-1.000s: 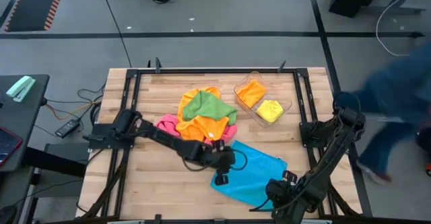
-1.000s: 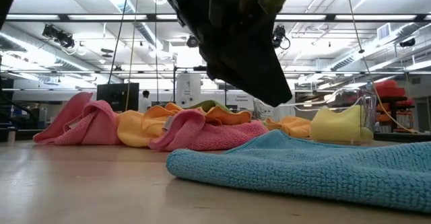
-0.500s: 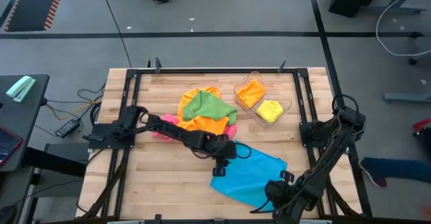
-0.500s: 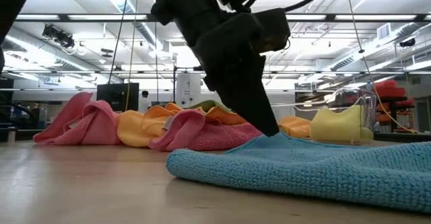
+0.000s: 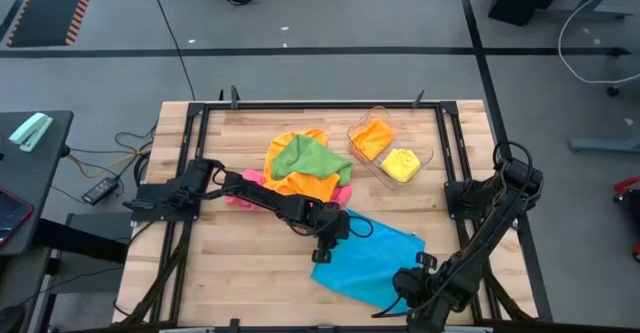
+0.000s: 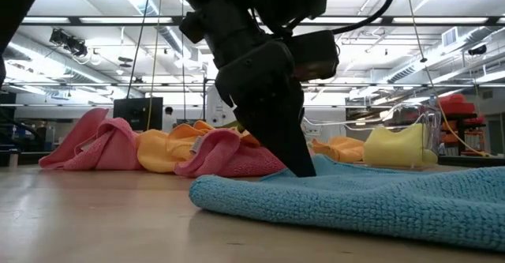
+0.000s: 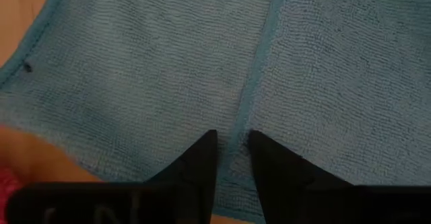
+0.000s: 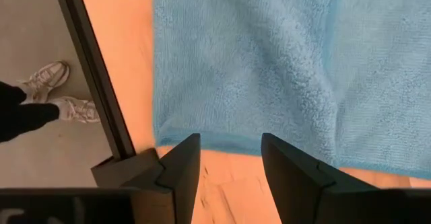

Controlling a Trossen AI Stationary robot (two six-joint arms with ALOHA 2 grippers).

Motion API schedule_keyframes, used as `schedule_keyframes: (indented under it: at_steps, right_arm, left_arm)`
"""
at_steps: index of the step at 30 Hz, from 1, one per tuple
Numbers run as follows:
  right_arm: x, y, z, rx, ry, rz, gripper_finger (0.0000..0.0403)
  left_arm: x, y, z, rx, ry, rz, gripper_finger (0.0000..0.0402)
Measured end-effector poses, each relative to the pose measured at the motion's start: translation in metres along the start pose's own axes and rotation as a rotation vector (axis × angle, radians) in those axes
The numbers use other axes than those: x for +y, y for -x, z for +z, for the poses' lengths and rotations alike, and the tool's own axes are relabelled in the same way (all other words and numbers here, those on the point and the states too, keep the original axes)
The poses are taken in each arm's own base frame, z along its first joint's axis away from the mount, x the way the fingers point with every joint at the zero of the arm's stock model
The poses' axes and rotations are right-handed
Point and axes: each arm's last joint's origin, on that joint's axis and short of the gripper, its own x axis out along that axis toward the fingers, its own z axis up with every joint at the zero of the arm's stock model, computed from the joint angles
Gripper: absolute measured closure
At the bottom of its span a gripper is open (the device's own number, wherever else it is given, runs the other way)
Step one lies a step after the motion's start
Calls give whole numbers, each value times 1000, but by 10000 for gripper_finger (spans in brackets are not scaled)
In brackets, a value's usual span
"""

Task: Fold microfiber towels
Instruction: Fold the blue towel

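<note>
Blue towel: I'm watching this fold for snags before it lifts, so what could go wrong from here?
The left gripper is closing on a fold seam of the blue towel, so it may lift two layers. The pink towel lies right beside that corner and could get dragged. The right gripper stands open at the table edge, short of the near hem.

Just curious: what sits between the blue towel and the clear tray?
Only bare wooden table, in the high view. The blue towel lies apart from the tray.

the left claw (image 5: 330, 235) has come down onto the blue towel (image 5: 370, 263) edge, its fingers (image 7: 202, 158) narrowed around a raised fold; the towel corner shifted.
</note>
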Motion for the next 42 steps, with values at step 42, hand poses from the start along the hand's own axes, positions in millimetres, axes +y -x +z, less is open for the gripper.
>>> schedule_keyframes:
  at_steps: [42]
  right_arm:
    - [-30,-72,19,-285,178,229,237]
  left_arm:
    - [-66,58,3,80,263,-23,349]
